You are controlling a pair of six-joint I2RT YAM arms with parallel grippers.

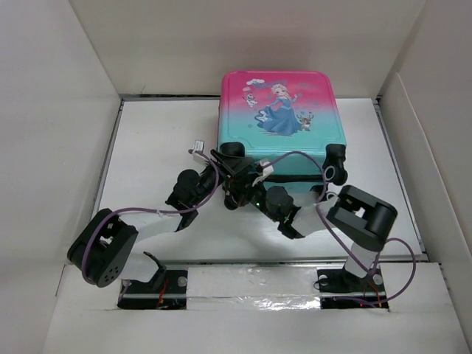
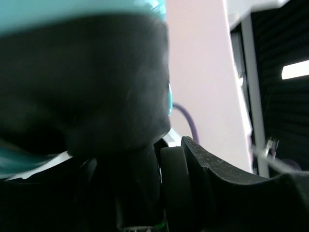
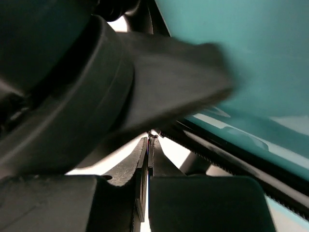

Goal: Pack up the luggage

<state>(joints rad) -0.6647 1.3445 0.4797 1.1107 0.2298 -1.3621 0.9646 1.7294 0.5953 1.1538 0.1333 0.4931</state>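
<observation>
Right jaws were clenched at the near edge of the closed suitcase (image 1: 279, 122) on the bench (image 1: 155, 147); left jaws sat just beside them, grip impossible to tell.

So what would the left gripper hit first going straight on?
Probably the luggage: the left gripper points at its wheeled near side, very close, though the blurred wrist view hides any contact.

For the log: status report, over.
Luggage flat, print up. Right gripper shut at its wheeled edge. Left gripper beside it, jaws unclear. Purple cable loops over that edge.
</observation>
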